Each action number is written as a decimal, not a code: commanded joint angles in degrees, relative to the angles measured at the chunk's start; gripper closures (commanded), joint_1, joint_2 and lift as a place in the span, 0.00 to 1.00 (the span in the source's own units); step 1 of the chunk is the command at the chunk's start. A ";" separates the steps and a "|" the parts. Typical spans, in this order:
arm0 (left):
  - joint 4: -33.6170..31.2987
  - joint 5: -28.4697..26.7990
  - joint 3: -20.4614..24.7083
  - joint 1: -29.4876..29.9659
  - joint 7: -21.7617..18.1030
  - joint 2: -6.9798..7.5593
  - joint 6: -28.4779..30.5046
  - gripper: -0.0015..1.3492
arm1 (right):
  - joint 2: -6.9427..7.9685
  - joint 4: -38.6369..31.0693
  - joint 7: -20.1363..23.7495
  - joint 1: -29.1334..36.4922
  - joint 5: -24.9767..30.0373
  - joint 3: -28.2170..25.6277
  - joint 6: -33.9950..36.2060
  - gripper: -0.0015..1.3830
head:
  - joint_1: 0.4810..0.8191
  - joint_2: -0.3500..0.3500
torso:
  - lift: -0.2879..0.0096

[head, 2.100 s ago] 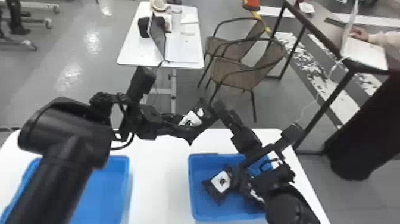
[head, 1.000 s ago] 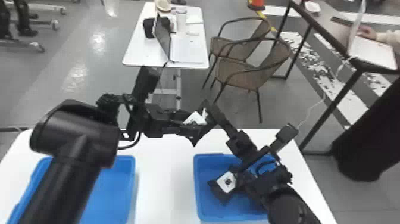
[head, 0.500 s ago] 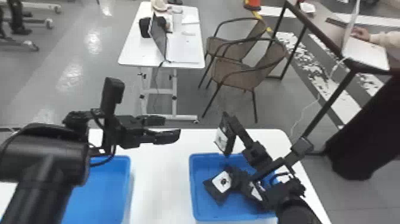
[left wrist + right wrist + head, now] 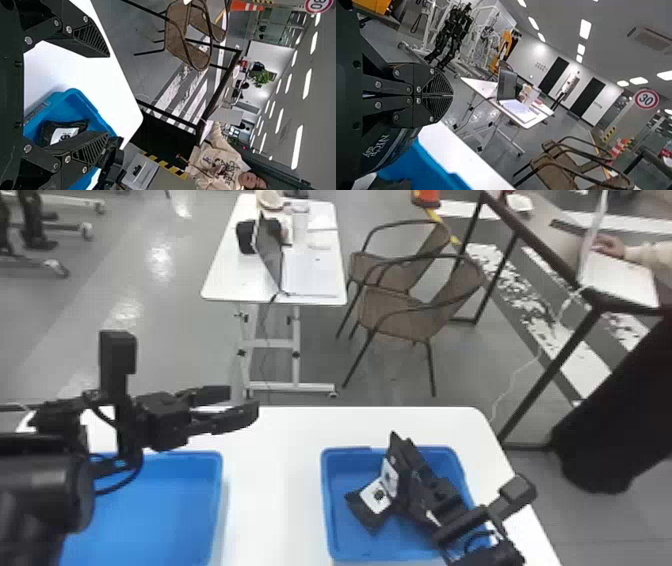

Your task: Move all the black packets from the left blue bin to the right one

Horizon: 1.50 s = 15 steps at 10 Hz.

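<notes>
- Black packet (image 4: pixel 367 512), the loose one: you have it lying in the right blue bin (image 4: pixel 345 542), at the lower right of the head view, white label facing up.
- Your right gripper (image 4: pixel 406 444) is over that same bin, its arm entering from the lower right corner. Seen in the right wrist view, its claw (image 4: pixel 451 95) is narrow, the tips meeting, and in the head view it has hold of a second packet (image 4: pixel 390 479).
- That second packet hangs beside the fingers, label showing, close against the loose one in the head view. You cannot tell whether the two touch.
- Your left gripper (image 4: pixel 243 400) is left of centre in the head view, beyond the left blue bin (image 4: pixel 150 515), pointing towards the right of the frame. Its claw is wide, with a broad gap between the fingertips in the left wrist view.
- Your left blue bin sits at the lower left of the frame, part of it behind the left arm. Both bins stand on the white table (image 4: pixel 272 480), well apart.
- Behind the table, you have two brown chairs (image 4: pixel 400 320) at upper centre.
</notes>
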 commanded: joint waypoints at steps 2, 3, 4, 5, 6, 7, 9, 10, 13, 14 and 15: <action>-1.07 0.47 2.02 0.72 0.08 0.39 0.50 0.28 | -0.87 4.81 -0.39 -0.73 -0.66 -0.23 0.68 0.92 | 0.63 0.32 | 0.97; -1.16 0.83 1.84 0.64 0.34 0.31 0.32 0.28 | -0.87 5.34 -0.30 -1.35 0.39 -0.32 0.76 0.77 | 0.63 0.33 | 0.97; -1.68 0.83 1.93 0.72 0.61 0.31 0.06 0.27 | -0.87 3.50 -0.39 -1.44 6.63 -1.81 0.76 0.38 | 0.63 0.33 | 0.97; -1.95 1.18 2.20 0.72 0.87 0.39 -0.30 0.27 | -0.87 0.59 -0.74 -1.09 12.52 -2.96 0.76 0.11 | 0.63 0.33 | 0.97; -2.39 1.53 2.72 1.08 1.22 0.39 -0.56 0.27 | -0.60 -3.62 -3.38 0.32 18.15 -3.48 0.68 0.04 | 0.63 0.31 | 0.97; -2.56 2.14 3.51 1.60 1.49 0.39 -0.56 0.27 | 0.01 -8.11 -8.48 2.17 22.89 -3.84 0.68 0.09 | 0.63 0.29 | 0.97; -4.50 3.29 4.66 3.27 2.54 0.39 -1.44 0.27 | 1.33 -13.82 -9.71 5.42 29.31 -5.95 0.24 0.11 | 0.63 0.27 | 0.97; -7.40 3.29 5.62 5.56 4.47 0.39 -3.99 0.27 | 1.77 -16.54 -9.62 8.23 34.58 -6.39 -4.07 0.11 | 0.63 0.26 | 0.97; -11.09 8.38 8.08 19.71 17.04 -0.46 -20.16 0.29 | 1.82 -14.87 -6.37 15.88 42.23 -4.98 -25.25 0.12 | 0.63 0.28 | 0.97; -11.26 8.47 8.96 23.05 18.19 -0.46 -22.62 0.22 | 1.82 -17.16 -6.54 19.22 45.04 -5.42 -26.04 0.12 | 0.63 0.30 | 0.97; -11.53 7.68 9.31 26.04 19.77 -0.46 -24.64 0.00 | 1.82 -18.74 -6.46 21.85 49.35 -6.82 -28.41 0.12 | 0.63 0.32 | 0.97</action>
